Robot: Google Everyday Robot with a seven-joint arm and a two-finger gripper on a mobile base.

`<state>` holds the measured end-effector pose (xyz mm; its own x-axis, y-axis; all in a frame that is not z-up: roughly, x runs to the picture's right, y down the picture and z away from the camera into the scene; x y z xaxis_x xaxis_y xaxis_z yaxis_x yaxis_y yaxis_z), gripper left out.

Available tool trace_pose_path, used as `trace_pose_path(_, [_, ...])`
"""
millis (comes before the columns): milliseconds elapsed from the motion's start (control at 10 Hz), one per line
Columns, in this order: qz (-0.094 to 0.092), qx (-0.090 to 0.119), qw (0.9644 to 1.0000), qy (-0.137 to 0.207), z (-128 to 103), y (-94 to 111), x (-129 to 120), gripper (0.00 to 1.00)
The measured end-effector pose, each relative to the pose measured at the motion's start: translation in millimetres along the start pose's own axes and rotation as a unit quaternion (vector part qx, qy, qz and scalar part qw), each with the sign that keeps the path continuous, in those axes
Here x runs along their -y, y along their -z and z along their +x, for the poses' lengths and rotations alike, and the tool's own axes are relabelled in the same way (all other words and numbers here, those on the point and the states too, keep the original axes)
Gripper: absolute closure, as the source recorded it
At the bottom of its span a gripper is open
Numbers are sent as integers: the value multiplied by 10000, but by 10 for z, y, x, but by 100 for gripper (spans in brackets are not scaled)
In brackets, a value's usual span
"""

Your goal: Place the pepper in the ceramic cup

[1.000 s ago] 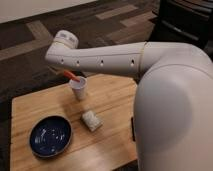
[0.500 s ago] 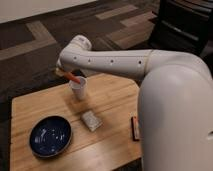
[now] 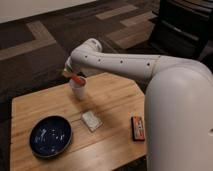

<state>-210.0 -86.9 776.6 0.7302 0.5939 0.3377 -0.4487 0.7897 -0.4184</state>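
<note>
On the table (image 3: 120,95), going left to right, sit a dark blue bowl (image 3: 50,136), the white ceramic cup (image 3: 78,88), a small pale packet (image 3: 92,120) and a dark red-edged packet (image 3: 137,127). Directly over the cup the end effector (image 3: 70,73) holds the pepper (image 3: 77,79), whose orange-red tip points down at the cup's mouth and seems to be at or just inside the rim; I cannot tell whether the pepper already touches the cup. The arm's wrist hides the fingers, but they must be clamped on the pepper, since it hangs from them.

To do this step well, the tip should be centred over the opening and lowered until most of the pepper's length is inside before letting go. The pepper is long against so small a cup, so a release too high or off to one side could tip it out over the rim or knock the light cup over. Letting go gently, then lifting straight up, would be safest.

Against half a second ago, the wrist has dropped and the pepper sits lower, closer to the cup's mouth; cup, bowl and packets lie as they were
</note>
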Motion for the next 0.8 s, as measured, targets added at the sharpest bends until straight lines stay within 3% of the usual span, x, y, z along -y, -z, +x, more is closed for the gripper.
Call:
trace_pose_path(300, [-2,1,10000,5,-6,-3,-4,41])
trace_pose_path(500, [3,-1,10000,0,2,1,4,20])
trace_pose_path(800, [1,1,10000,3,-3,0,0,20])
